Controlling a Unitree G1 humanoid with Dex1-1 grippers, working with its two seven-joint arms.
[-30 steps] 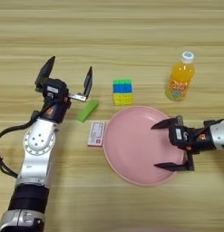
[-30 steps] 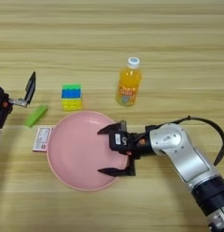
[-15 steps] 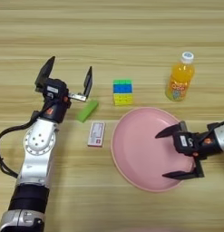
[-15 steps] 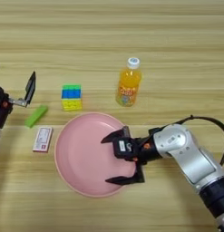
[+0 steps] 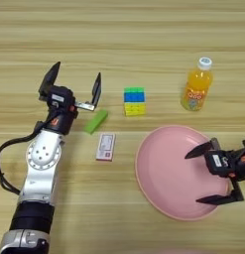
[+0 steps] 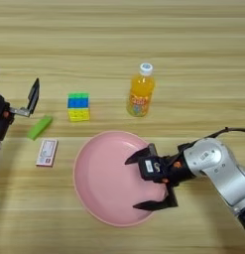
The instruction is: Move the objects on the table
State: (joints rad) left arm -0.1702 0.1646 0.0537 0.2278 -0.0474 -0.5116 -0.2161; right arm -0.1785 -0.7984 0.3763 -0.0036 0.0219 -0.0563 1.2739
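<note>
The large pink plate [image 5: 163,173] lies at the front right of the table [image 5: 119,44]. My right gripper [image 6: 132,183] is open, its two black fingers spread wide over the plate's right half. Behind the plate stands the orange juice bottle [image 5: 197,92] with its white cap. The green block [image 5: 96,121] lies left of centre, with the white-and-red box [image 5: 105,147] just in front of it. My left gripper [image 5: 73,85] hovers open just behind and to the left of the green block, holding nothing.
A blue-green-yellow stacked block cube [image 5: 134,101] stands between the green block and the bottle. My left arm [image 5: 39,168] runs along the left side of the table, with a black cable beside it.
The pink plate has slid to the right and a little nearer, together with my right gripper spread over it. My left arm, the box, block, cube and bottle have stayed put.
</note>
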